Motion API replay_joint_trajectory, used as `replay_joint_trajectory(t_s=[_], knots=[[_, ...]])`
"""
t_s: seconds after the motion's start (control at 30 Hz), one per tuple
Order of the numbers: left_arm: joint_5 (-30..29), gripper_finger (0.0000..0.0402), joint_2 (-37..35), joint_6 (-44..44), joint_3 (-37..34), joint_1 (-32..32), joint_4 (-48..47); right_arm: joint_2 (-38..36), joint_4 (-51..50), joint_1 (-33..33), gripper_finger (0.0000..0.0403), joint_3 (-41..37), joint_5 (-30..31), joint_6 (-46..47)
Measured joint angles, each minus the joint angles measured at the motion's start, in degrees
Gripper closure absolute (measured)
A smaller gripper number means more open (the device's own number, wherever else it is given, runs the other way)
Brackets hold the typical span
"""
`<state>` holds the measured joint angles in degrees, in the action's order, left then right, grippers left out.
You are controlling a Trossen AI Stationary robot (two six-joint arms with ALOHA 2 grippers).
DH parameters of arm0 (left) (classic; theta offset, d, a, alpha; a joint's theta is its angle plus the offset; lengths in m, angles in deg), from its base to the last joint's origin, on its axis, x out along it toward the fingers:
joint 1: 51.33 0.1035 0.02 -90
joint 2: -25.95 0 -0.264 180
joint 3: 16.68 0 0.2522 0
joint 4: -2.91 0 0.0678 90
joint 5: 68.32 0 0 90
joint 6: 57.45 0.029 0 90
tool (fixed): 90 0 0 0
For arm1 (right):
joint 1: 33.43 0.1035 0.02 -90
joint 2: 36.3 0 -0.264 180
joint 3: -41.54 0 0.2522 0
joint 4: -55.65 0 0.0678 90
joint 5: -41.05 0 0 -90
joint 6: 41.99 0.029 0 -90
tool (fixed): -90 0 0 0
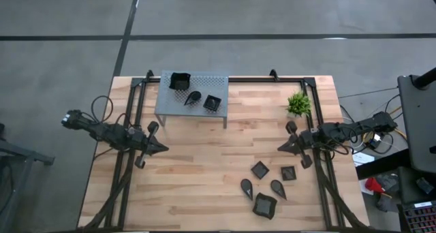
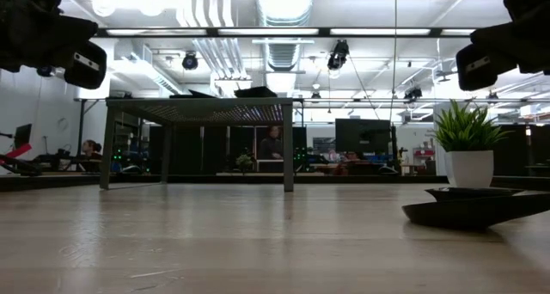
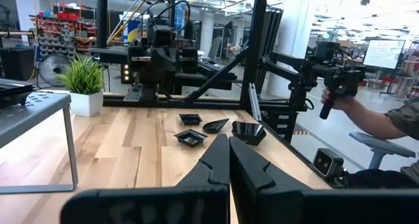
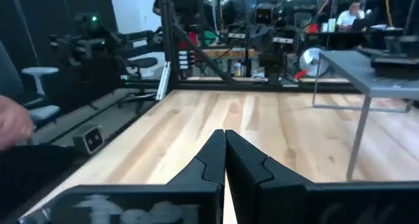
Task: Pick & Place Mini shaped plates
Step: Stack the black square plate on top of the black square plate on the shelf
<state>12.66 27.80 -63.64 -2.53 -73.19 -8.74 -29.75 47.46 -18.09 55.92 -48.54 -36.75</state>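
Mini shaped plates are lying in two groups. Five of them are sitting on the bare worktop [image 1: 204,172] near its front right: a square plate [image 1: 259,169], a smaller square plate [image 1: 288,172], two teardrop plates [image 1: 246,186] [image 1: 278,188] and a larger wavy-rimmed plate [image 1: 264,205] nearest the front edge. Three more are already resting on the grey perforated stand [image 1: 204,80] at the back: a deep square dish [image 1: 179,80], a teardrop dish [image 1: 193,97] and a square dish [image 1: 212,103]. A small green plant [image 1: 298,103] is standing at the back right, well apart from both groups.

Neither arm is carrying anything. The left gripper [image 1: 162,148] is hovering over the left middle of the worktop with its fingers [image 3: 213,168] pressed together and empty. The right gripper [image 1: 280,147] is hovering just behind the front group, its fingers [image 4: 211,158] likewise clenched on nothing. A person's hand [image 3: 335,101] is showing beyond the worktop's edge in the left wrist view.

Judging from this layout, the work seems to be between picks, with the front group waiting to be moved to the stand. The next move probably falls to the right arm, being nearest: it would need to spread its fingers, descend over one plate's rim, likely the nearer square one, and pinch that thin edge without nudging its neighbours.
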Motion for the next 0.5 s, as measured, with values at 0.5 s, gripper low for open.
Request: replay_joint_trajectory(t_s=[0.5], knots=[[0.00, 0.0401, 0.15, -0.04, -0.03, 0.00, 0.02, 2.54, 12.23, 0.04, 0.0394, -0.02, 0.34, 21.68]])
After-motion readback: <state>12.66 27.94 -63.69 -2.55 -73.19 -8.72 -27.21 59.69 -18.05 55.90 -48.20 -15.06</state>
